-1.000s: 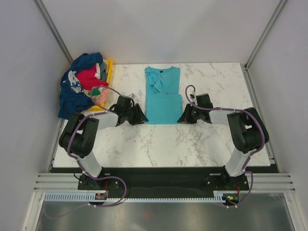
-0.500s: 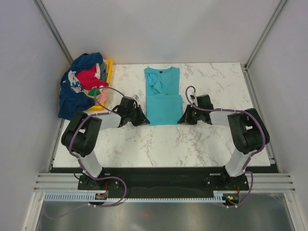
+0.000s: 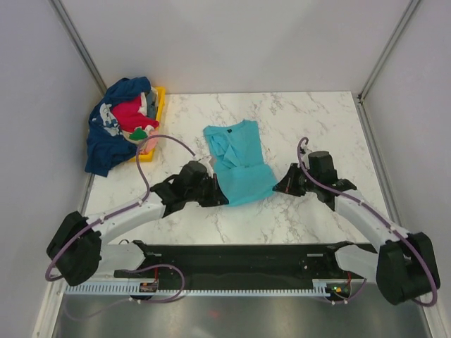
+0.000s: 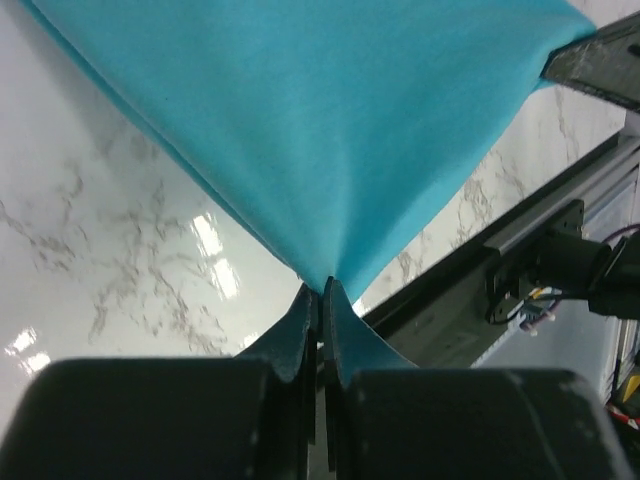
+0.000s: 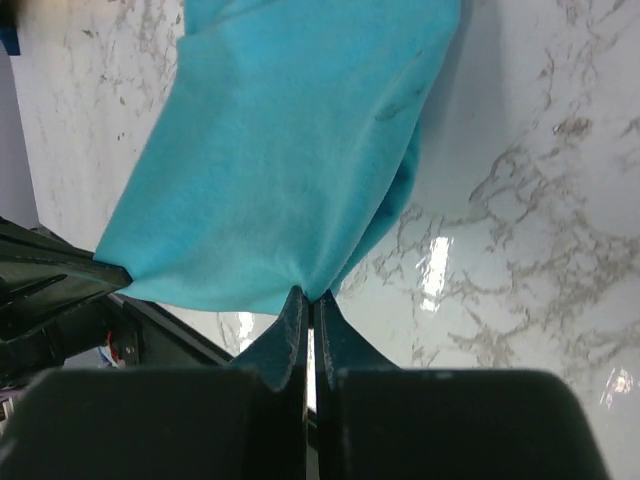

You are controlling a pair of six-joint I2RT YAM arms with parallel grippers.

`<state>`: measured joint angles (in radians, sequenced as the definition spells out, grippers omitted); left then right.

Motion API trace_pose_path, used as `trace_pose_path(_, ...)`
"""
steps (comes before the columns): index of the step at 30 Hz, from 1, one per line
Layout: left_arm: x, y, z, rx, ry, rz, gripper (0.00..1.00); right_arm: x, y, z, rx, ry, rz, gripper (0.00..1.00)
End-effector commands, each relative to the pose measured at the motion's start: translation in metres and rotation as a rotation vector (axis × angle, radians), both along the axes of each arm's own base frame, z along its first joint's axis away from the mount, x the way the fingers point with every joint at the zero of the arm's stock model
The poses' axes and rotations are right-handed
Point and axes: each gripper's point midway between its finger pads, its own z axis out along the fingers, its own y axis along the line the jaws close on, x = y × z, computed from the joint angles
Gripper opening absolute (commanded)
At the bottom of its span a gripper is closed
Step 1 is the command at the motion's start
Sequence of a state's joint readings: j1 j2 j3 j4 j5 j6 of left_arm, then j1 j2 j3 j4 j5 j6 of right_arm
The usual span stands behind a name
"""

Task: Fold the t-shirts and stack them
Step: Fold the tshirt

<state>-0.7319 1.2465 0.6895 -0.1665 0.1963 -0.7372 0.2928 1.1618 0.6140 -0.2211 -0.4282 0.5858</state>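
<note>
The turquoise t-shirt [image 3: 238, 160] lies partly folded in the middle of the marble table, its near end lifted and stretched between both grippers. My left gripper [image 3: 218, 196] is shut on the shirt's near left corner [image 4: 322, 282]. My right gripper [image 3: 280, 184] is shut on the near right corner [image 5: 310, 292]. The cloth [image 4: 330, 120] spreads taut away from the left fingers, and the other arm's fingertip [image 4: 600, 65] shows at the far corner. A pile of other t-shirts [image 3: 120, 120], navy, red and greyish, lies at the back left.
A yellow tray [image 3: 149, 141] sits under the shirt pile at the table's back left. Grey walls enclose the table on three sides. The black rail [image 3: 232, 253] with the arm bases runs along the near edge.
Both grippers have closed on the shirt's near corners and pulled them toward the near edge. The shirt has shifted nearer and turned slightly, its near end now raised.
</note>
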Motion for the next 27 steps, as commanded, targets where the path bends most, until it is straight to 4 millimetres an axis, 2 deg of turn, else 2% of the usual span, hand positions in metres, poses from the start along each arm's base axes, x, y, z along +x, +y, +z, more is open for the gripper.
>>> trace_pose_path(1, -0.029, 0.015, -0.001, 0.046, 0.059, 0.059, 0.02, -0.031, -0.007, 0.001, -0.007, 0.078, -0.027, 0.00)
trace_pose_path(3, -0.045, 0.014, 0.007, 0.044, 0.070, 0.053, 0.02, -0.045, -0.009, 0.014, -0.002, 0.070, -0.026, 0.00)
trace_pose_path(4, -0.051, 0.021, 0.006, 0.072, 0.082, 0.065, 0.02, -0.047, -0.011, 0.018, -0.011, 0.062, -0.033, 0.00)
trace_pose_path(5, -0.056, 0.020, 0.017, 0.047, 0.072, 0.065, 0.02, -0.053, -0.014, 0.029, -0.014, 0.047, -0.035, 0.00)
trace_pose_path(7, -0.055, 0.024, 0.029, 0.042, 0.055, 0.084, 0.02, -0.050, -0.017, 0.047, -0.022, 0.009, -0.047, 0.00)
trace_pose_path(9, -0.053, 0.029, 0.043, 0.042, 0.027, 0.102, 0.02, -0.050, -0.016, 0.055, -0.024, 0.002, -0.035, 0.00)
trace_pose_path(10, -0.046, 0.033, 0.045, 0.062, 0.002, 0.130, 0.02, -0.046, -0.013, 0.064, -0.013, -0.012, -0.022, 0.00)
trace_pose_path(15, -0.024, 0.034, 0.057, 0.134, -0.028, 0.158, 0.03, -0.021, -0.008, 0.076, -0.039, -0.030, -0.010, 0.00)
trace_pose_path(16, -0.021, 0.034, 0.058, 0.139, -0.030, 0.164, 0.03, -0.014, -0.005, 0.085, -0.034, -0.055, -0.010, 0.00)
trace_pose_path(18, -0.008, 0.035, 0.062, 0.141, -0.027, 0.189, 0.03, -0.002, -0.002, 0.082, -0.045, -0.041, -0.003, 0.00)
trace_pose_path(19, -0.001, 0.038, 0.062, 0.143, -0.025, 0.206, 0.04, 0.006, 0.001, 0.089, -0.041, -0.061, 0.005, 0.00)
trace_pose_path(21, 0.010, 0.039, 0.071, 0.130, -0.037, 0.221, 0.04, 0.017, 0.005, 0.083, -0.048, -0.035, 0.016, 0.00)
trace_pose_path(22, 0.013, 0.038, 0.071, 0.130, -0.028, 0.220, 0.04, 0.024, 0.008, 0.089, -0.044, -0.050, 0.023, 0.00)
trace_pose_path(23, 0.023, 0.043, 0.077, 0.124, -0.043, 0.238, 0.04, 0.030, 0.008, 0.083, -0.052, -0.032, 0.023, 0.00)
trace_pose_path(25, 0.036, 0.049, 0.079, 0.124, -0.040, 0.255, 0.05, 0.042, 0.011, 0.092, -0.050, -0.052, 0.026, 0.00)
trace_pose_path(27, 0.049, 0.053, 0.084, 0.117, -0.047, 0.271, 0.05, 0.052, 0.011, 0.087, -0.066, -0.040, 0.028, 0.00)
